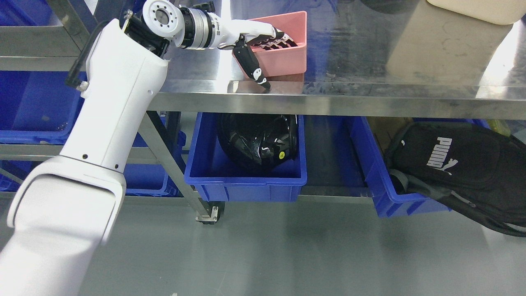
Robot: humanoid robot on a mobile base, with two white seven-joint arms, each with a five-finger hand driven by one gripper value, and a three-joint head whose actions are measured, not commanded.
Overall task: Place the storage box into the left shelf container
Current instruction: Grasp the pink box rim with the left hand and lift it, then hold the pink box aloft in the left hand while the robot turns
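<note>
Pink storage box [283, 51] sits on the steel bench [349, 86], near its front edge, with the open top facing up. The left hand [257, 49] is clamped on the box's near left wall: the fingers [275, 39] reach over the rim into the box, while the black thumb [252, 65] runs down the outer face with its tip at the bench surface. The white left arm [111, 123] rises from the lower left of the view up to that hand. Below the bench, a blue bin [246, 181] on the lower shelf holds a black helmet [257, 137]. To its right another blue bin [394, 197] holds a black bag [460, 164] with white lettering. Further blue bins [37, 111] stand on the shelf at the left. A beige slab [448, 41] lies on the bench at the upper right.
</note>
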